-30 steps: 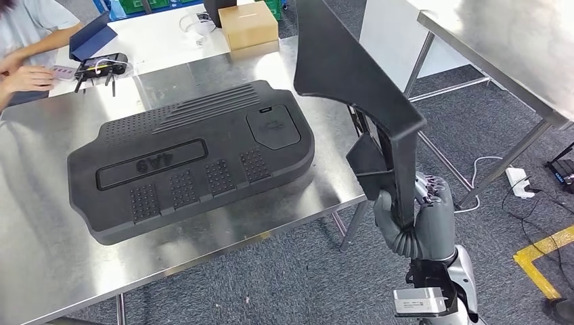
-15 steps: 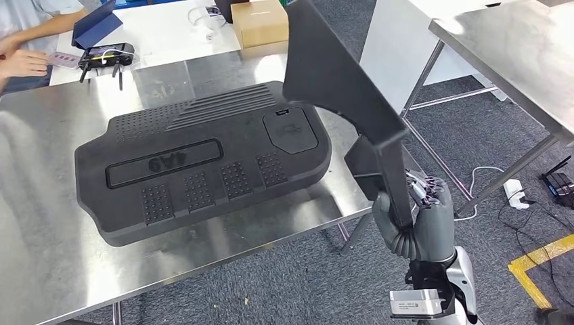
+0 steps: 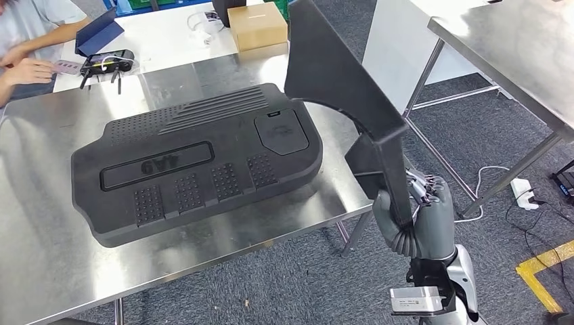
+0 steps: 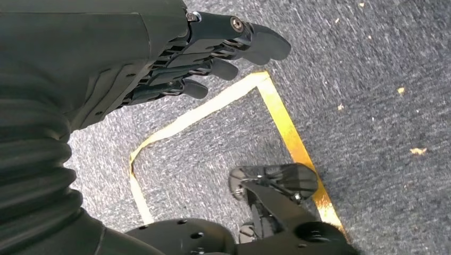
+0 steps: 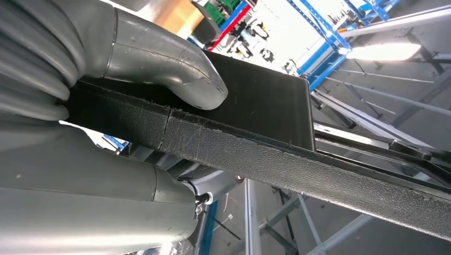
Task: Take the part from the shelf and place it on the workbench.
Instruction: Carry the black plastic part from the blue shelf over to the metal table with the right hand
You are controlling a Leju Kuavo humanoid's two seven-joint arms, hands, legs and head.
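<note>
already we have the part (image 3: 342, 88) off the shelf: our right hand (image 3: 416, 223) is clamped around its narrow lower end, thumb pressed on one face, and the wide upper end stands tall above the near right corner of the workbench (image 3: 40, 223). our left hand (image 4: 213, 48) hangs by the floor, fingers loosely extended and holding nothing. we judge the risks to be these: held so low, the long part could lever and twist in our grasp as we tip it down; and the big black cover (image 3: 196, 169) takes up much of the bench, so the part may land on it or overhang the edge.
</note>
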